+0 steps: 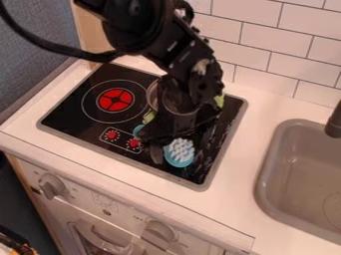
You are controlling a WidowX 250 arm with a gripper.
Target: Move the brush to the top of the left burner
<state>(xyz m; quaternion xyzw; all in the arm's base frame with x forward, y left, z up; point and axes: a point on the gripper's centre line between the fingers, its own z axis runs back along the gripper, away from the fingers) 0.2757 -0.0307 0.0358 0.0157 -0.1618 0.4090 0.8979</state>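
White wall tiles (293,47) with dark joints stand behind a white surface (259,112). Hidden items first: a metal pot (153,94) sits largely behind the arm (160,40), with only part of its rim visible. Green parts of some object (219,99) show on both sides of the arm; its identity cannot be established. A small teal piece (138,130) left of the end effector (166,142) is mostly covered; whether it belongs to the brush (180,153) is undetermined. The brush lies bristles up near the front right of the black cooktop (73,112), apart from the left burner (116,100). Its rear portion is obscured.

The arm enters at the top edge, bends, and points downward, with the end effector low beside the brush head. It is wide open and not gripping the brush.

Two red knobs (112,134) (134,143) sit at the cooktop's front. A grey sink (303,174) is at right, its dark faucet (334,122) cut off.White wall tiles (293,47) with dark joints stand behind a white surface (259,112). Hidden items first: a metal pot (153,94) sits largely behind the arm (160,40), with only part of its rim visible. Green parts of some object (219,99) show on both sides of the arm; its identity cannot be established. A small teal piece (138,130) left of the end effector (166,142) is mostly covered; whether it belongs to the brush (180,153) is undetermined. The brush lies bristles up near the front right of the black cooktop (73,112), apart from the left burner (116,100). Its rear portion is obscured.

The arm enters at the top edge, bends, and points downward, with the end effector low beside the brush head. It is wide open and not gripping the brush.

Red knobs (112,134) sit at the cooktop's front. A grey sink (303,174) is at right, its dark faucet (334,122) cut off.
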